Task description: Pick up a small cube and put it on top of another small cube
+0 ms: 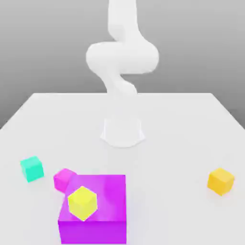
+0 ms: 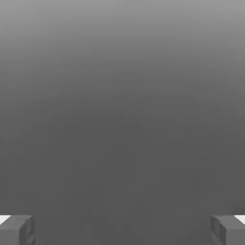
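A small teal cube (image 1: 32, 168) is seen resting on the white surface (image 1: 182, 129) toward the exterior view's left; a small magenta-pink cube (image 1: 63, 178) sits near it, apart.

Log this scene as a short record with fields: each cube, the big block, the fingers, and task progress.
teal cube: on the table, at the exterior view's left, standing alone
pink cube: on the table, between the teal cube and the purple block, close by the block's corner
purple block: large, at the near edge
yellow cube: on top of the purple block
orange-yellow cube: on the table, exterior view's right
fingers: wide apart, nothing between them
arm: raised behind the cubes
progress: nothing picked up, nothing stacked on the pink cube
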You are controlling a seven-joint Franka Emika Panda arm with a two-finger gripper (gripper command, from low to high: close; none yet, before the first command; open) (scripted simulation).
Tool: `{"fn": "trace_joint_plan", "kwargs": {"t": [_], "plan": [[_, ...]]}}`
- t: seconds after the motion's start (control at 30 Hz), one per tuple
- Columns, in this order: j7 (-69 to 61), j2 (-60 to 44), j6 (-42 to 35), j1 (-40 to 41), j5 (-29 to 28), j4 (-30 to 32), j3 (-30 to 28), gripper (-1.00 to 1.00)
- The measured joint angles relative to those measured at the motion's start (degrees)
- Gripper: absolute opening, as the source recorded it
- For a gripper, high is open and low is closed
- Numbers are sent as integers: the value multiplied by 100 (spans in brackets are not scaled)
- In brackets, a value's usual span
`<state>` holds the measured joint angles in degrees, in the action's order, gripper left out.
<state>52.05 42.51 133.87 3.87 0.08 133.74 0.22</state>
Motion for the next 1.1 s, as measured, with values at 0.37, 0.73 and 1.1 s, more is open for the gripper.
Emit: {"fn": "trace_joint_plan", "kwargs": {"t": [0.37, 0.73, 1.1], "plan": [[2776, -1473, 930, 1689, 4, 869, 84, 0], [5582, -2923, 1842, 3148, -94, 1723, -44, 0], [8176, -4391, 2778, 4325, 30, 2553, -531, 0]]}}
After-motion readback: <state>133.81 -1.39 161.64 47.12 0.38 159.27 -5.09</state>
